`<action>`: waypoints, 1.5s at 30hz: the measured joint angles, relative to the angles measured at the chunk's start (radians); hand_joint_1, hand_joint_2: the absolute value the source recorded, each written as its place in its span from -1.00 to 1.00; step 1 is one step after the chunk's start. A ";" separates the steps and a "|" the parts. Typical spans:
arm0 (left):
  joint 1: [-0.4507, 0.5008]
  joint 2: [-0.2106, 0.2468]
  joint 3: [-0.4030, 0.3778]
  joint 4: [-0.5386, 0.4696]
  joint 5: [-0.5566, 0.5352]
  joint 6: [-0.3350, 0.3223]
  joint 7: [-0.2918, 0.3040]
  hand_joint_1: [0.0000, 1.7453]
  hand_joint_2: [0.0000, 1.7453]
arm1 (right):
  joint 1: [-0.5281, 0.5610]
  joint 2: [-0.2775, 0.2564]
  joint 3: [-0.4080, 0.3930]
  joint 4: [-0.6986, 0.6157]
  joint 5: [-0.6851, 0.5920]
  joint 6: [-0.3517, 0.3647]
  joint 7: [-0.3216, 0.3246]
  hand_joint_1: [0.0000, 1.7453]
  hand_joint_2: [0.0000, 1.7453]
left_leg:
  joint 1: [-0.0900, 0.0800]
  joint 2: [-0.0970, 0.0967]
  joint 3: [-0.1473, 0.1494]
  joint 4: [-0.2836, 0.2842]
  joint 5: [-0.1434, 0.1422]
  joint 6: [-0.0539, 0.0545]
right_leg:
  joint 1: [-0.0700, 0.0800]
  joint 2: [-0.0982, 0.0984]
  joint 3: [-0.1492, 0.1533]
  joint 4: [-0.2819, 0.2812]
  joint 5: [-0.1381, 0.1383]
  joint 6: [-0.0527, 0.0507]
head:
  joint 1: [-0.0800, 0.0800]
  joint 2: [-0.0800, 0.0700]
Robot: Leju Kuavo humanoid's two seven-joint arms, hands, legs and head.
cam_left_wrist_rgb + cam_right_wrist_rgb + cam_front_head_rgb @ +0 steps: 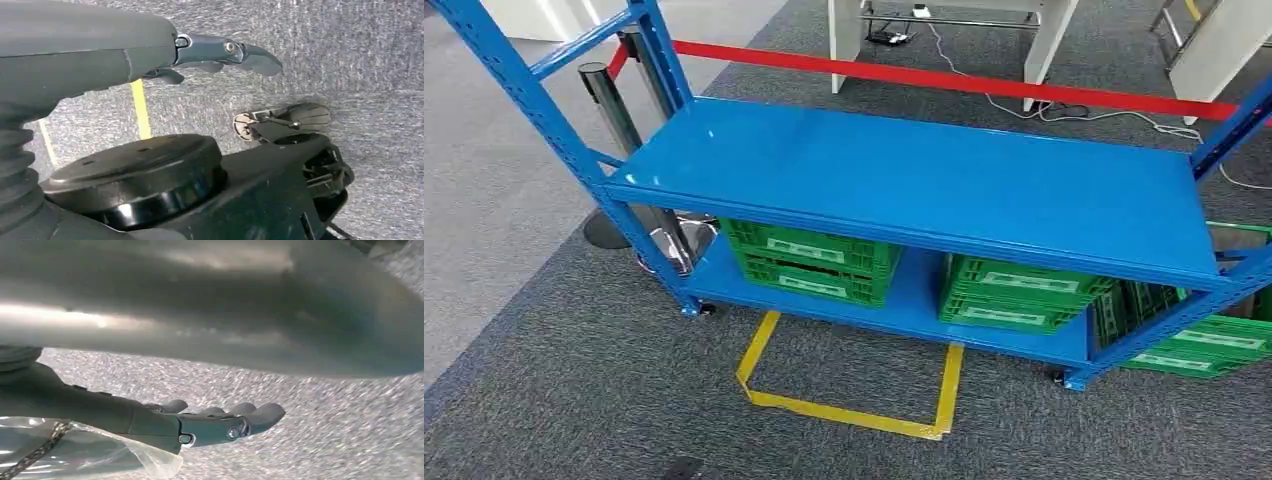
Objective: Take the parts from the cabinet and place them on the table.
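- The right hand (200, 422) hangs over grey carpet with its fingers stretched nearly straight. Clear plastic with a braided cord sits by its wrist, on the back side of the hand. The hand is open and holds nothing.
- The left hand (200, 55) hangs low too, fingers loosely extended and nothing in it.
- Neither hand holds a part now.
- Ahead stands a blue shelf rack (904, 170) behind a yellow tape square (849, 410) on the floor.
- Its lower shelf carries a green crate on the left (809, 260) and another to its right (1014, 295). More green crates (1194, 345) sit at the far right end.
- From this angle I can't see what is inside any crate.
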 joint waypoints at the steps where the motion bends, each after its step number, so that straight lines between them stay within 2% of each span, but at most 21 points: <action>1: 0.000 -0.001 0.000 0.000 0.000 0.000 0.000 -1.00 1.00 | -0.001 -0.001 -0.002 0.000 0.000 0.000 0.000 -1.00 -1.00 | 0.005 0.007 0.003 0.004 -0.004 -0.006 | -0.003 -0.012 0.045 -0.090 0.047 0.003 | -0.001 0.000; 2: 0.000 -0.002 0.000 0.000 0.000 0.000 0.000 -1.00 1.00 | -0.002 -0.002 -0.003 0.000 0.000 0.000 0.000 -1.00 -1.00 | 0.009 0.014 0.005 0.012 -0.011 -0.016 | -0.005 -0.048 0.093 -0.186 0.087 0.008 | 0.000 0.000; 3: 0.000 0.000 0.000 0.000 0.000 0.000 0.000 -1.00 1.00 | -0.008 0.000 -0.003 0.000 0.000 0.000 0.000 -1.00 -1.00 | 0.002 0.022 0.007 0.021 -0.018 -0.028 | 0.009 -0.105 0.107 -0.219 0.060 0.012 | 0.002 0.000; 5: 0.000 0.002 0.000 0.000 -0.001 0.000 0.000 -1.00 1.00 | -0.015 0.004 -0.005 0.000 0.001 0.000 0.000 -1.00 -1.00 | -0.005 0.037 0.006 0.031 -0.026 -0.038 | 0.006 -0.072 0.106 -0.218 0.065 -0.028 | -0.001 0.000; 8: -0.002 0.001 0.000 0.000 -0.002 0.001 0.000 -1.00 1.00 | -0.011 0.004 -0.009 0.000 0.002 0.000 0.000 -1.00 -1.00 | 0.002 0.055 0.014 0.033 -0.035 -0.050 | 0.004 -0.031 0.100 -0.214 0.067 -0.049 | -0.004 0.000; 10: -0.002 0.001 0.000 0.000 -0.003 0.001 0.000 -1.00 1.00 | -0.012 0.004 -0.010 0.000 0.002 -0.001 0.002 -1.00 -1.00 | 0.007 -0.078 -0.021 0.129 -0.117 -0.053 | 0.004 -0.005 0.094 -0.214 0.075 -0.061 | -0.008 0.000; 13: 0.004 0.001 0.000 0.000 -0.002 0.000 0.000 -1.00 1.00 | -0.016 0.004 -0.011 0.000 0.002 0.000 0.001 -1.00 -1.00 | 0.001 -0.105 -0.123 0.355 -0.204 -0.043 | 0.013 0.051 0.086 -0.213 0.080 -0.069 | -0.008 0.000; 16: 0.002 0.002 0.000 0.000 -0.002 0.000 0.000 -1.00 1.00 | -0.011 0.004 -0.011 0.000 0.002 0.000 0.002 -1.00 -1.00 | -0.014 -0.115 -0.087 0.246 -0.103 -0.010 | 0.026 0.104 0.089 -0.213 0.083 -0.073 | -0.007 0.000; 18: 0.002 0.003 0.001 0.000 -0.002 0.000 0.000 -1.00 1.00 | -0.012 0.007 -0.011 0.000 0.003 0.000 0.001 -1.00 -1.00 | -0.030 -0.208 -0.026 0.079 -0.023 0.035 | 0.026 0.134 0.088 -0.214 0.087 -0.075 | -0.006 0.000; 19: 0.003 0.010 0.002 0.000 -0.002 0.000 0.001 -1.00 1.00 | -0.015 0.008 -0.011 0.000 0.003 -0.001 0.001 -1.00 -1.00 | -0.024 -0.228 -0.021 0.066 -0.029 0.047 | 0.035 0.145 0.085 -0.212 0.088 -0.070 | -0.003 0.000; 23: -0.002 0.000 0.002 0.000 -0.003 -0.001 0.002 -1.00 1.00 | -0.007 0.005 -0.012 0.000 0.013 -0.009 0.003 -1.00 -1.00 | -0.020 -0.186 -0.007 0.024 -0.018 0.032 | 0.029 0.194 0.061 -0.224 0.101 -0.042 | -0.006 0.000; 25: -0.002 0.001 0.003 0.000 -0.002 0.000 0.002 -1.00 1.00 | -0.006 0.007 -0.011 0.000 0.022 -0.012 0.005 -1.00 -1.00 | -0.017 -0.166 0.000 0.001 -0.002 0.028 | 0.030 0.074 0.034 -0.155 0.046 -0.042 | 0.008 0.000; 27: 0.007 0.000 0.003 0.000 -0.003 -0.001 0.003 -1.00 1.00 | -0.018 0.006 -0.011 0.000 0.022 -0.016 0.006 -1.00 -1.00 | -0.019 -0.135 -0.004 0.001 -0.002 0.027 | 0.024 0.020 -0.033 -0.008 -0.034 -0.028 | 0.007 0.000; 28: 0.009 0.000 0.003 0.000 -0.003 -0.001 0.003 -1.00 1.00 | -0.019 0.006 -0.011 0.000 0.022 -0.016 0.006 -1.00 -1.00 | -0.019 -0.120 -0.005 0.002 -0.003 0.027 | 0.019 0.014 -0.059 0.056 -0.059 -0.022 | 0.008 0.000; 30: 0.010 0.000 0.003 0.000 -0.003 -0.001 0.003 -1.00 1.00 | -0.013 0.006 -0.011 0.000 0.023 -0.016 0.006 -1.00 -1.00 | -0.016 -0.105 -0.006 0.003 -0.002 0.021 | 0.009 0.008 -0.040 0.044 -0.034 -0.009 | 0.008 0.000; 33: 0.006 -0.001 0.003 0.000 -0.003 -0.001 0.003 -1.00 1.00 | -0.012 0.005 -0.011 0.000 0.023 -0.016 0.006 -1.00 -1.00 | -0.009 -0.095 -0.006 0.016 -0.009 0.001 | -0.003 -0.003 0.121 -0.220 0.063 0.003 | 0.009 0.000; 34: 0.005 0.000 0.003 0.000 -0.003 -0.001 0.003 -1.00 1.00 | -0.015 0.005 -0.011 0.000 0.023 -0.016 0.006 -1.00 -1.00 | -0.015 -0.093 -0.012 0.025 -0.016 -0.009 | 0.005 0.003 0.130 -0.236 0.047 -0.006 | 0.010 0.000; 36: 0.002 0.001 0.003 0.000 -0.003 -0.001 0.003 -1.00 1.00 | -0.013 0.006 -0.011 0.000 0.023 -0.016 0.006 -1.00 -1.00 | -0.016 -0.094 -0.012 0.031 -0.020 -0.012 | -0.001 0.004 0.135 -0.241 0.057 -0.020 | 0.004 0.000; 37: 0.002 0.001 0.004 0.000 -0.003 -0.001 0.003 -1.00 1.00 | -0.012 0.006 -0.011 0.000 0.023 -0.016 0.006 -1.00 -1.00 | -0.016 -0.094 -0.013 0.029 -0.015 0.013 | 0.000 0.004 0.135 -0.239 0.057 -0.020 | 0.002 0.000; 39: 0.003 0.001 0.004 0.000 -0.003 -0.001 0.003 -1.00 1.00 | -0.011 0.006 -0.011 0.000 0.023 -0.016 0.006 -1.00 -1.00 | -0.017 -0.096 -0.013 0.029 -0.010 0.031 | 0.003 0.004 0.134 -0.239 0.059 -0.024 | 0.003 0.000; 45: 0.003 0.001 0.005 0.000 -0.003 -0.001 0.003 -1.00 1.00 | -0.011 0.006 -0.011 0.000 0.025 -0.016 0.007 -1.00 -1.00 | -0.013 -0.096 -0.011 0.019 -0.003 0.012 | 0.009 0.004 0.131 -0.237 0.057 -0.033 | 0.003 0.000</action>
